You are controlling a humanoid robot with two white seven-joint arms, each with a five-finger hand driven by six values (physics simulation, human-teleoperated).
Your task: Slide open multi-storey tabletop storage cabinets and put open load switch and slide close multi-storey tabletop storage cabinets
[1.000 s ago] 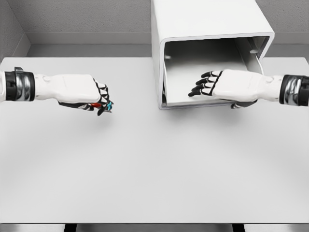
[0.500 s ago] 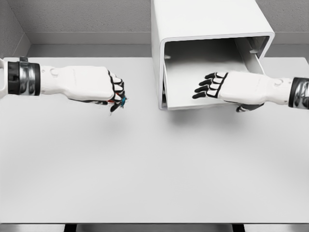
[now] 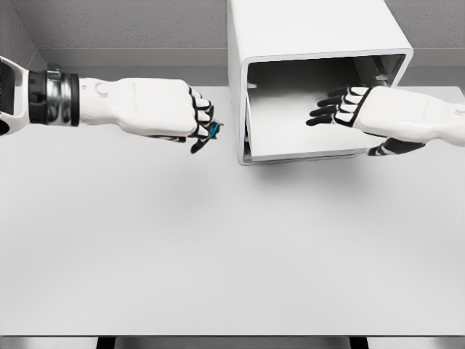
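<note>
On the white tabletop (image 3: pixel 218 247), a small red-and-teal load switch (image 3: pixel 211 131) was gripped by the left hand (image 3: pixel 174 116) just left of the open cabinet (image 3: pixel 312 43); the right hand (image 3: pixel 385 113) was held relaxed, holding nothing.

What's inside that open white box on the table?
The cabinet looks empty: bare floor and walls. The right hand covers its right part, so that corner can't be checked.

Head view, sole camera: mounted on the robot's head, looking steeply down and forward across the white table (image 3: pixel 232 254). Near edge of table at bottom of frame; grey back wall (image 3: pixel 131 25) at top. Storage cabinet (image 3: pixel 312 43) stands far, cropped by the upper edge. Medium range. No second view to share coverage.
</note>
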